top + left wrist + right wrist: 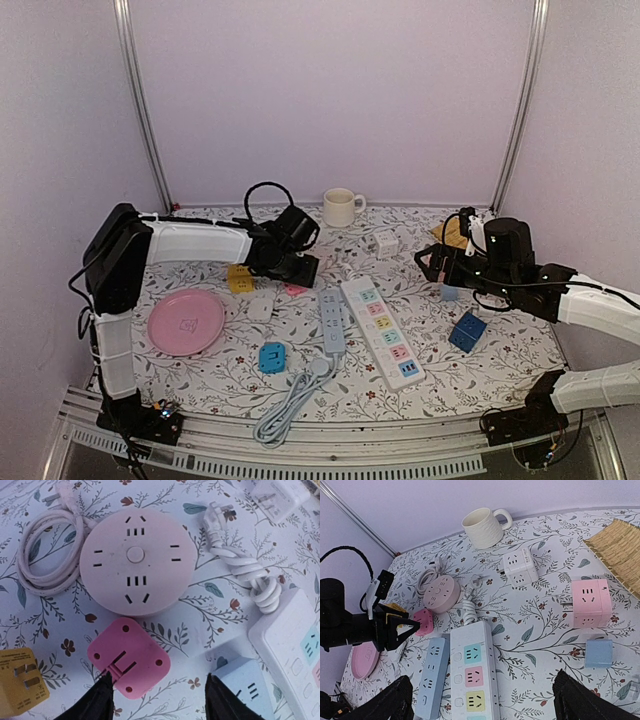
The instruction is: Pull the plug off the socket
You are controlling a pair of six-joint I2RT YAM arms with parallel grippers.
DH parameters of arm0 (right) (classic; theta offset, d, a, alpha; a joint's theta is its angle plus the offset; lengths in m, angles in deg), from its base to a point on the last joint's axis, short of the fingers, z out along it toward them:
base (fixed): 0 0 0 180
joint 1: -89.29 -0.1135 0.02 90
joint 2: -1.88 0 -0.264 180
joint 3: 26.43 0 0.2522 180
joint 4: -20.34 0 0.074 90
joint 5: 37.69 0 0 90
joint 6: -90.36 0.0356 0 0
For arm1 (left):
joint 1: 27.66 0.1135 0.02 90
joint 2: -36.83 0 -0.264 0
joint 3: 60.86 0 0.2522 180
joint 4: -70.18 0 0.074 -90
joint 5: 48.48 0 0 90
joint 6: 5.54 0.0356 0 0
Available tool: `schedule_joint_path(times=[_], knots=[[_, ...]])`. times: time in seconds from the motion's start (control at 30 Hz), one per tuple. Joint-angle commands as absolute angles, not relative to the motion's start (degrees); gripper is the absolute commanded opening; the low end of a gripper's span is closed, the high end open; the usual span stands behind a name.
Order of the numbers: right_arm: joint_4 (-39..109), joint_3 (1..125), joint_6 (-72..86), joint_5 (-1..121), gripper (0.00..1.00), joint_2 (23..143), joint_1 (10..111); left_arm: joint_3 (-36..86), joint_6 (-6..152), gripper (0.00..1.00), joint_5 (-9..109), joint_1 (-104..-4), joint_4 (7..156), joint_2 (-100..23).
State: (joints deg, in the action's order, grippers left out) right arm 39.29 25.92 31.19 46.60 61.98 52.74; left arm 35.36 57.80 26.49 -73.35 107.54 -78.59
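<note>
A pink square plug (129, 657) lies flat on the flowered cloth with its prong side up, just in front of a round pink socket (137, 562) and apart from it. No plug sits in the round socket's holes. My left gripper (160, 700) hovers low over the plug, open and holding nothing; its left finger (100, 700) is at the plug's near-left edge. In the top view the left gripper (300, 268) is beside the pink plug (293, 289). My right gripper (485, 705) is open and empty above the cloth to the right of the white power strip (472, 680).
A yellow plug (20, 687), a light-blue power strip (245, 685) and a coiled white cable (245, 570) surround the pink plug. A mug (341, 207), pink plate (186, 322), white cube (385, 243), blue cube (467, 331) and blue adaptor (272, 356) are spread over the table.
</note>
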Motion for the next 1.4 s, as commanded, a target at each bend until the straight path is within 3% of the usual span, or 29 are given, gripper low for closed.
schedule_joint_path(times=[0.0, 0.43, 0.67, 1.03, 1.37], knots=[[39.64, 25.75, 30.94, 45.40, 0.99, 62.17, 53.08, 35.51, 57.12, 0.62, 28.84, -71.82, 105.77, -79.06], [40.03, 26.29, 29.86, 44.25, 0.99, 63.53, 54.07, 24.29, 56.16, 0.66, 28.38, -71.27, 98.93, -66.51], [40.15, 26.47, 28.91, 41.36, 0.99, 65.00, 56.66, 13.91, 55.60, 0.78, 28.24, -69.57, 93.08, -55.44], [34.78, 24.07, 24.22, 42.61, 0.99, 65.30, 69.21, -1.42, 55.08, 0.97, 28.19, -63.32, 85.38, -39.19], [21.92, 20.66, 19.79, 43.22, 0.99, 67.47, 83.12, -9.07, 52.19, 0.97, 28.61, -53.94, 84.29, -28.31]])
